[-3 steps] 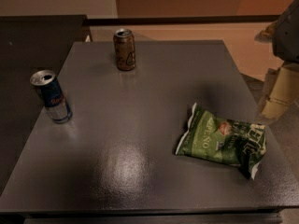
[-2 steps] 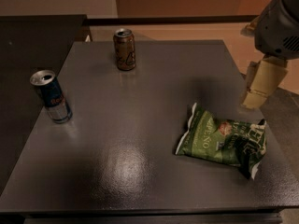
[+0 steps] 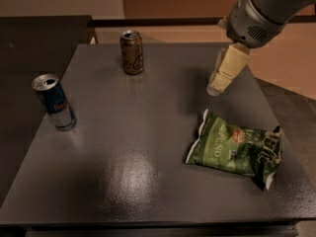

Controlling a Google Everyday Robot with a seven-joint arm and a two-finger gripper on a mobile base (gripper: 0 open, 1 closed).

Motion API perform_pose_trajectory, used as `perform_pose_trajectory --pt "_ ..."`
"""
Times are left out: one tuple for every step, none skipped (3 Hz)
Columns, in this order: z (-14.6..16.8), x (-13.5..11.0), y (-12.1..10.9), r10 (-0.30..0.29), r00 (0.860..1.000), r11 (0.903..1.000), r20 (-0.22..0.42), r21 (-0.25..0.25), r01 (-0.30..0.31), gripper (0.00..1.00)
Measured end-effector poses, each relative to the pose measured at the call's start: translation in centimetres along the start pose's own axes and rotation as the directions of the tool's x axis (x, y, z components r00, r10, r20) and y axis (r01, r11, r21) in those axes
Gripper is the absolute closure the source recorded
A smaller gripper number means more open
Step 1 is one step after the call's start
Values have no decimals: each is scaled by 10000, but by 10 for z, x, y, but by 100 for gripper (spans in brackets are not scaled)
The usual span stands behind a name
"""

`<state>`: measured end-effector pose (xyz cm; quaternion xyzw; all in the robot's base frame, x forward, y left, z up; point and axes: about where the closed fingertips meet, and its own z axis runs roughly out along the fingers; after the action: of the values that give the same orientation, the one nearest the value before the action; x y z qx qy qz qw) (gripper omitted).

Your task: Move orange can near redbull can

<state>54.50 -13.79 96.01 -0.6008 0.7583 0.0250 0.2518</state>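
The orange can [image 3: 132, 52] stands upright near the far edge of the dark table [image 3: 148, 132], left of centre. The redbull can [image 3: 54, 102], slim, blue and silver, stands upright near the table's left edge. My gripper [image 3: 219, 83] hangs over the right half of the table, above and behind a green chip bag, well to the right of the orange can. It holds nothing.
A green chip bag [image 3: 237, 147] lies flat on the right side of the table. A dark counter [image 3: 39, 38] adjoins the table at the far left. Tan floor [image 3: 286, 58] lies beyond the right edge.
My gripper has moved left and inward from the table's right edge to over the table. The cans and the bag have not moved.
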Motion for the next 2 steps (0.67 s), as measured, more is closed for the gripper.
perform_pose_trajectory --pt "35 -27 -17 505 9931 9984 1057 -325 -473 0" --pt "71 -59 -29 1011 9742 9941 2019 -590 -910 0"
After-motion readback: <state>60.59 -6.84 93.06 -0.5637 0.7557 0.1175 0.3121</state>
